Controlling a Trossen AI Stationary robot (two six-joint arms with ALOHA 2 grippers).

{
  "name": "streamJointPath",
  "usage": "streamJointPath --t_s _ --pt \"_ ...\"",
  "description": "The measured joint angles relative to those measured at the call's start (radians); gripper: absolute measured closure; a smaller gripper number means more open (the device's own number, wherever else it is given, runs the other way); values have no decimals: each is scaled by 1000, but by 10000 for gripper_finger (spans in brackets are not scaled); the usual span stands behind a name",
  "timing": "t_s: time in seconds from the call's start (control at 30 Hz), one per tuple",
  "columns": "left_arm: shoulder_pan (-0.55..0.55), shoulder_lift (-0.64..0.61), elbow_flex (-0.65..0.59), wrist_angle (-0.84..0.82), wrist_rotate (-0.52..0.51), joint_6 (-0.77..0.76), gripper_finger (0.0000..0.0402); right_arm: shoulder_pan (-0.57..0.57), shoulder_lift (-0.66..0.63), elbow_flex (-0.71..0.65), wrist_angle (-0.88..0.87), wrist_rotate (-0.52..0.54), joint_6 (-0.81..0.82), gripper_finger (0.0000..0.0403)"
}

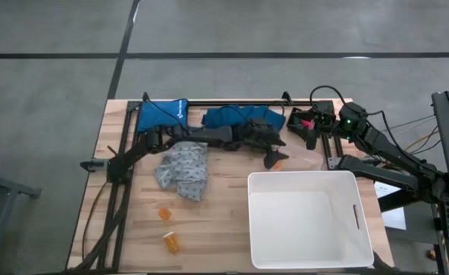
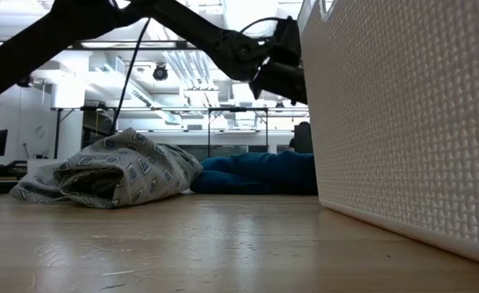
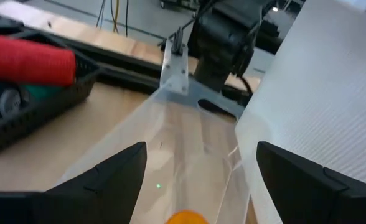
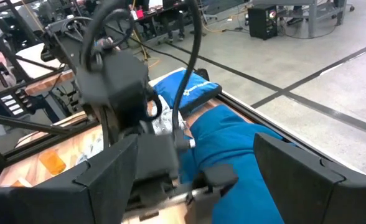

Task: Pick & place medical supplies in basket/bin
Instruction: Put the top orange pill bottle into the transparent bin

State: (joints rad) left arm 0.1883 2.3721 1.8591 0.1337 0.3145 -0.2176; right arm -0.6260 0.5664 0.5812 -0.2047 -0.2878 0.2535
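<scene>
My left gripper [image 1: 274, 158] hangs open above the table, just off the far left corner of the white bin [image 1: 301, 221]. In the left wrist view a small orange thing [image 3: 186, 218] shows low between its fingers, with a clear see-through shape [image 3: 189, 149] ahead of it. The fingers do not touch the orange thing; I cannot tell whether they touch the clear shape. The patterned garment [image 1: 182, 169] lies bunched on the wood and the dark teal garment [image 1: 243, 118] lies by the far edge. Two orange pill bottles [image 1: 165, 213] [image 1: 171, 241] lie near the front left. My right gripper [image 4: 195, 180] waits open at the far right.
A black tray [image 3: 40, 106] at the far right holds a pink-red cylinder [image 3: 27, 59]. A blue pouch [image 1: 162, 114] lies at the far left. Black frame rails [image 1: 232, 101] run along the far edge. The bin's wall [image 2: 402, 122] stands close beside my left gripper.
</scene>
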Motion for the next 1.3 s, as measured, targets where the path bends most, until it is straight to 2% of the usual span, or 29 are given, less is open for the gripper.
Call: streamJointPath --t_s 0.3,0.43,0.67,0.9,1.1,1.3 --pt "48 -84 0 -24 -5 -27 91 0 0 0 0 0 0 92" --pt "66 -142 0 -127 -4 -41 91 0 0 0 0 0 0 92" --pt "72 -266 -1 -508 -74 -42 90 0 0 0 0 0 0 92" --pt "44 -384 -1 -833 -264 -79 92 0 0 0 0 0 0 92" --pt "-19 -488 -1 -1055 -380 -98 94 0 0 0 0 0 0 92" --pt "-115 -560 -4 -1364 -408 -184 95 0 0 0 0 0 0 92"
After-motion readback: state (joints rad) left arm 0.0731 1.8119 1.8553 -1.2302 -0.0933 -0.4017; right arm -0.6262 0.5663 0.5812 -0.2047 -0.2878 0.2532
